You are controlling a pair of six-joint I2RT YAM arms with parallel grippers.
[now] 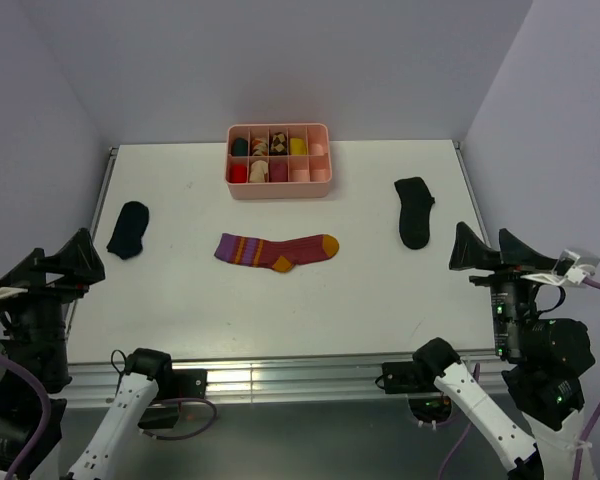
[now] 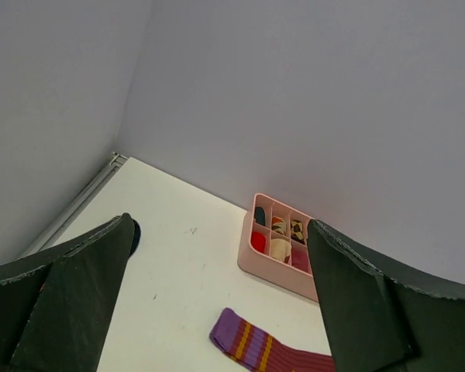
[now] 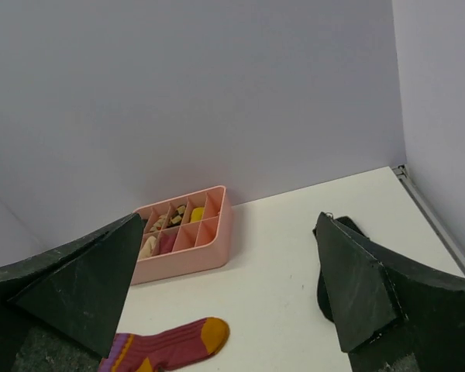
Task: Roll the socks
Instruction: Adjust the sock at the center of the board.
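Top external shows the pink tray (image 1: pixel 278 190) beyond the striped sock (image 1: pixel 277 250), well apart.

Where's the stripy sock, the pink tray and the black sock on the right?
stripy sock (image 1: pixel 277 250): top external view, its middle.
pink tray (image 1: pixel 279 190): top external view, near wall.
black sock on the right (image 1: pixel 414 220): top external view, right of its middle.

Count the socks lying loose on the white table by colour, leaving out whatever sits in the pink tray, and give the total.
Black: 2, the left black sock and the right black sock.
Purple-and-maroon striped with orange-yellow heel and toe: 1, the striped sock in the middle.
Total: 3.
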